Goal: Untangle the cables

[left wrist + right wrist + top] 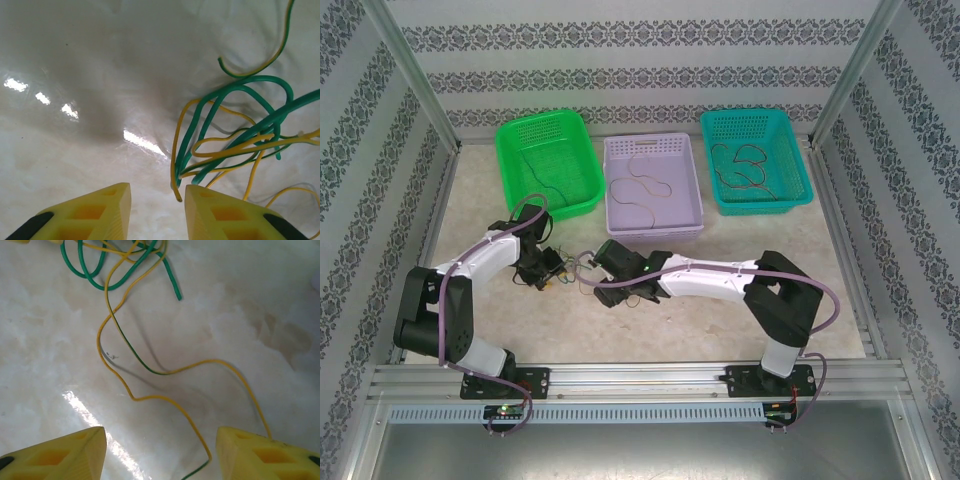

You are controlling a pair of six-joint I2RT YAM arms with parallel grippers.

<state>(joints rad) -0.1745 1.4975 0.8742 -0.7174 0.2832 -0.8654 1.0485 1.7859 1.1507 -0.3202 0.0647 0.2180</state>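
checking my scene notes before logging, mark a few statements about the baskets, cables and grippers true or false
1. A green basket, a lavender basket and a teal basket stand in a row at the far side of the table. True.
2. The lavender basket is empty. False: a thin cable lies in it.
3. A tangle of cables lies on the table between the left gripper and the right gripper. True.
4. The right gripper is shut on a cable. False: its jaws stand wide apart.

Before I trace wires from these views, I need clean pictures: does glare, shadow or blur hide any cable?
Left wrist: glare patches on the table sit left of the cables, not over them; far strands look soft. Right wrist: one glare streak beside a finger, strands crisp, faint shadows. Top external: even light, cables tiny, partly under the arms.
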